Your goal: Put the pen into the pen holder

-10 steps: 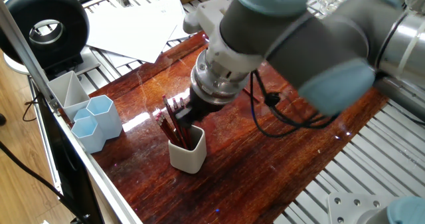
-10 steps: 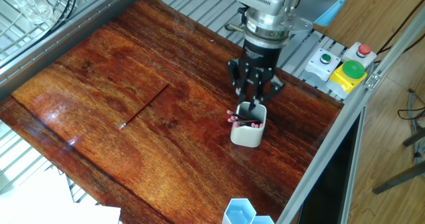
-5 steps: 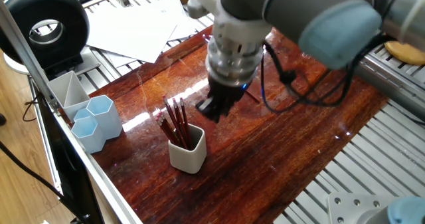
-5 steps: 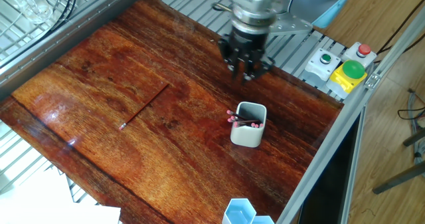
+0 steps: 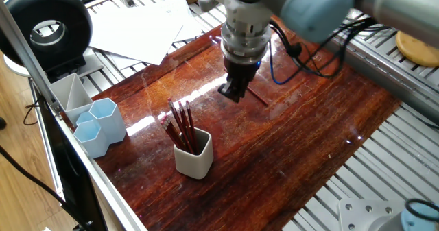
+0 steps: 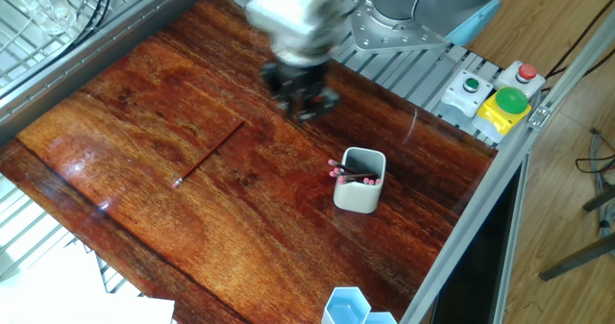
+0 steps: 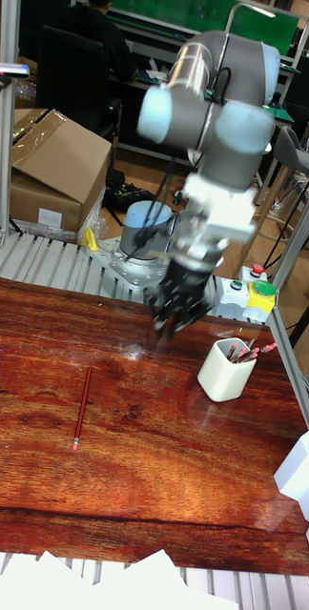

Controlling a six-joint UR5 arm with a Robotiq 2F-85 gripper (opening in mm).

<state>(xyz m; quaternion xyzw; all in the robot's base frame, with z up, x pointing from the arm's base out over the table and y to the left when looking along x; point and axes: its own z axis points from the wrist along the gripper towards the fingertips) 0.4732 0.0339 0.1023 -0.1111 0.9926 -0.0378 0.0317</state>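
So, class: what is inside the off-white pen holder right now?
The pen holder holds several dark red pens, pink-tipped ends up, leaning against its wall. Their lower ends and the cup's floor are hidden by its walls.

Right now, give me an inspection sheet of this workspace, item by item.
Surface: glossy red-brown wooden table, dry, reflective.
Job's things: one pen lies loose on the wood; the pen holder stands upright, already holding several pens.
Clutter: pale blue hexagonal cups and a grey tray at the table edge; loose papers.
Hand: above the wood, apart from the holder, blurred; open or shut cannot be told.
Cables: black cable hangs off the arm.
Surroundings: button box, cardboard box.
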